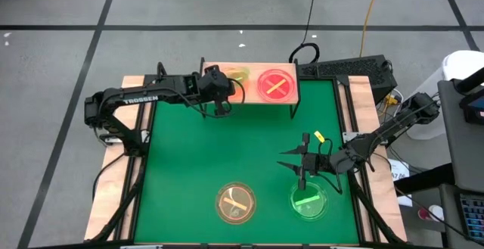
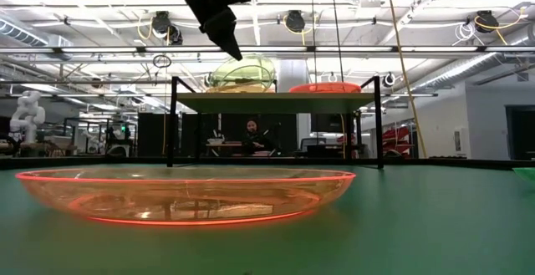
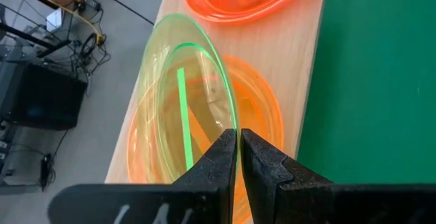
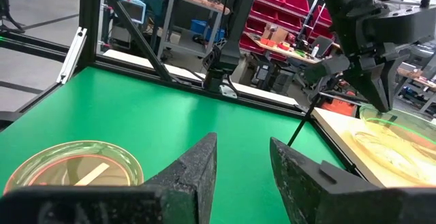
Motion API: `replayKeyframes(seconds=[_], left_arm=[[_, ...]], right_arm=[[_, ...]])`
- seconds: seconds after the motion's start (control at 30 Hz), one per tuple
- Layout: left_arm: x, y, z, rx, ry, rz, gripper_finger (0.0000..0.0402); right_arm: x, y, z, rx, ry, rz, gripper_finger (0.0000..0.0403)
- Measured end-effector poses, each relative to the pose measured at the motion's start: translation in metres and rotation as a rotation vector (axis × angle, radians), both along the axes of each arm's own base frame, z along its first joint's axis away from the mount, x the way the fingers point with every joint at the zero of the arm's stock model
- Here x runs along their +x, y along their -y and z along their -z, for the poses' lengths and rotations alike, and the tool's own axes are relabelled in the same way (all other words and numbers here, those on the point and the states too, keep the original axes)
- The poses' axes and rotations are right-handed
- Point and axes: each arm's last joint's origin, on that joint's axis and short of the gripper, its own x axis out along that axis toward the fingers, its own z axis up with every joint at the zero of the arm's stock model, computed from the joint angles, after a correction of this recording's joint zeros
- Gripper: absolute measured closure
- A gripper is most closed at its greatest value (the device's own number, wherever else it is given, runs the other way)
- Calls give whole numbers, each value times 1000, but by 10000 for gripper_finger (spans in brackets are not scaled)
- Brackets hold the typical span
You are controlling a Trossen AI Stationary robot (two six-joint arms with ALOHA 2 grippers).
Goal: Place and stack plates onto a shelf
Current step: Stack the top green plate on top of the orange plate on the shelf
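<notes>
So your left gripper [image 3: 238, 142] is up at the shelf [image 1: 251, 98], jaws pinched on the rim of a green plate [image 3: 184, 94]. That plate sits tilted, leaning over an orange plate [image 3: 262, 112] lying flat on the left half of the board. Next to it on the right half there's a red plate [image 1: 277, 85] with a yellow cross, lying flat, apart from the other two.

Your right gripper [image 4: 242, 159] hangs over the mat [image 1: 189, 158], just beside the green plate [image 1: 309, 201] at the near right. Its jaws are spread with nothing between them.

An amber plate [image 1: 236, 203] sits on the mat near the front, left of that green one, well apart from the shelf. From the low view you can see it right up close, with the shelf and its plates behind.
</notes>
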Motion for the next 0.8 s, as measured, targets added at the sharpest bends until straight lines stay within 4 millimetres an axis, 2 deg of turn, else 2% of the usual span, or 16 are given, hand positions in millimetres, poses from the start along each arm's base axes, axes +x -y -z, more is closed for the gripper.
replayKeyframes(seconds=[0.2, 0.53, 0.8], left_arm=[[0, 0, 0, -12, 11, -14, 375], [12, -7, 18, -42, -20, -32, 375], [12, -8, 18, -53, -8, -28, 375]], right_arm=[[0, 0, 0, 0, 0, 0, 284], [0, 0, 0, 0, 0, 0, 284], [0, 0, 0, 0, 0, 0, 284]])
